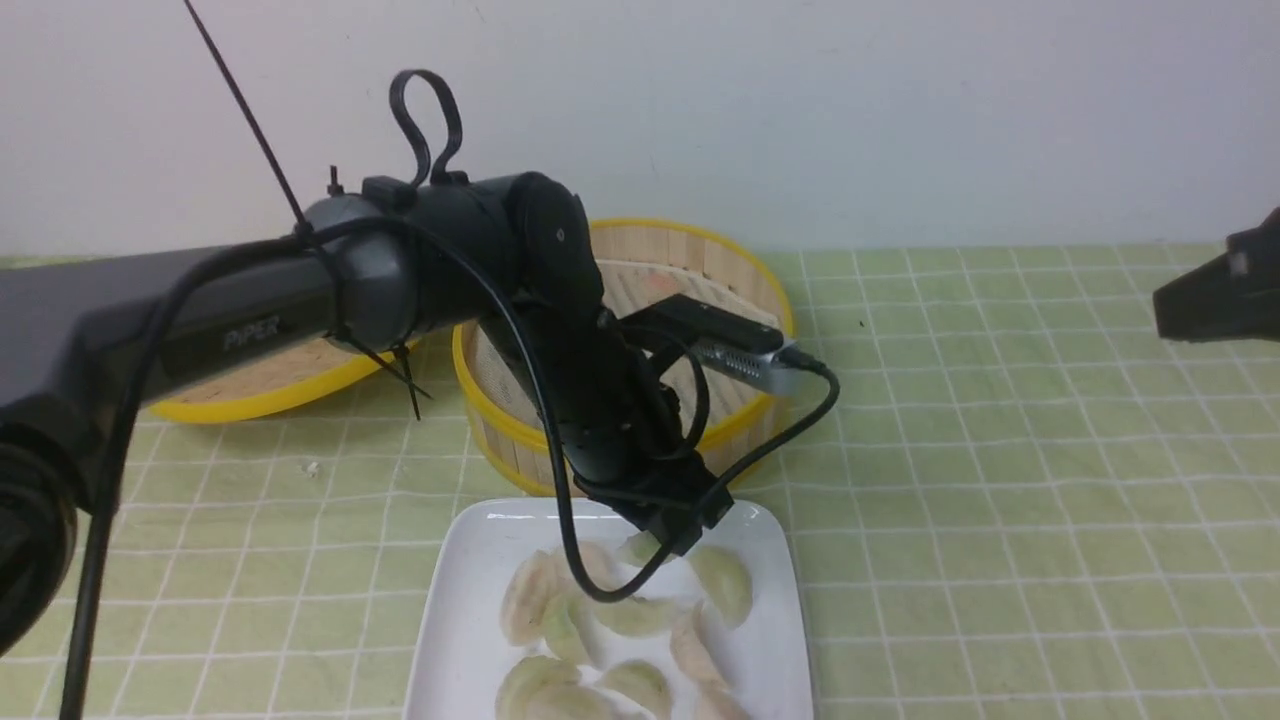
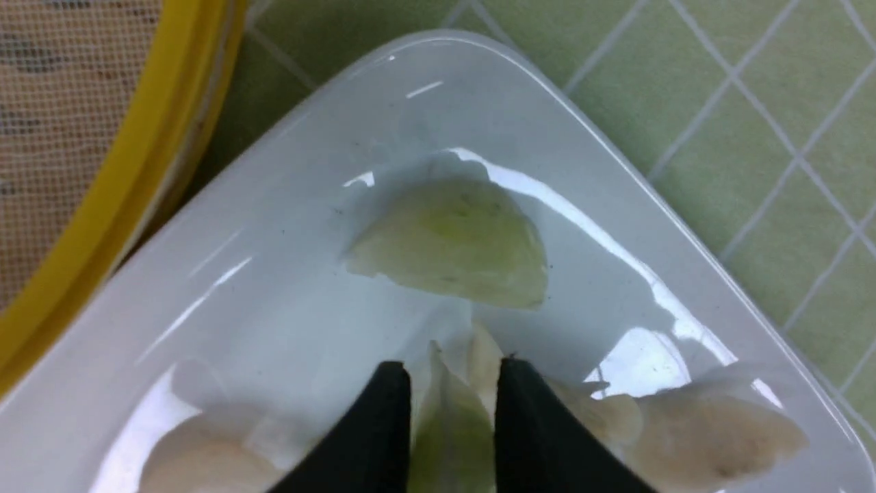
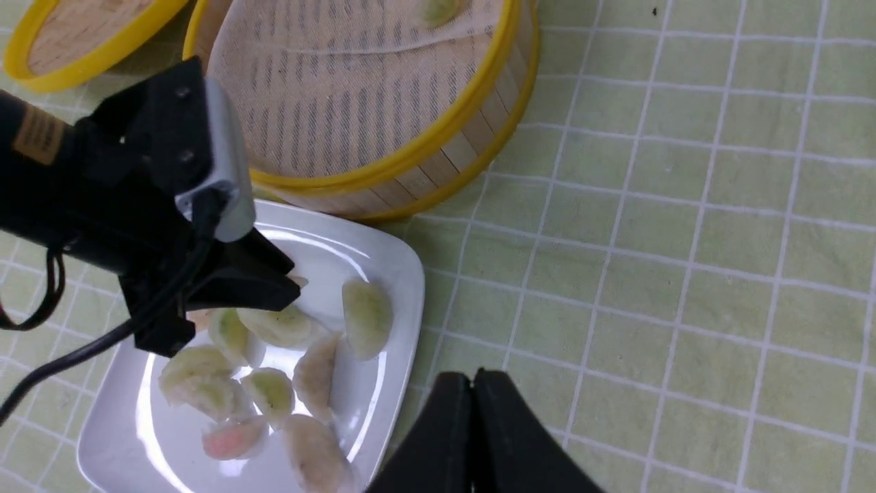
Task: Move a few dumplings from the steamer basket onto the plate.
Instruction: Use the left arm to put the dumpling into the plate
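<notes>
The white plate [image 1: 470,540] lies in front of the steamer basket [image 1: 745,275] and holds several dumplings [image 1: 722,582]. My left gripper [image 1: 672,545] hangs low over the plate's far end. In the left wrist view a green dumpling [image 2: 452,431] stands between the left gripper's [image 2: 452,366] fingers, just above the plate [image 2: 479,58]; whether they press it I cannot tell. Another green dumpling [image 2: 455,246] lies flat ahead. One dumpling [image 3: 438,9] lies on the basket's [image 3: 438,140] liner. My right gripper [image 3: 472,375] is shut and empty, over the cloth beside the plate [image 3: 405,274].
A shallow yellow-rimmed woven lid [image 1: 270,398] lies left of the basket, partly behind my left arm. A green checked cloth [image 1: 1000,500] covers the table. A white wall rises behind. My right gripper [image 1: 1160,300] shows at the right edge of the front view.
</notes>
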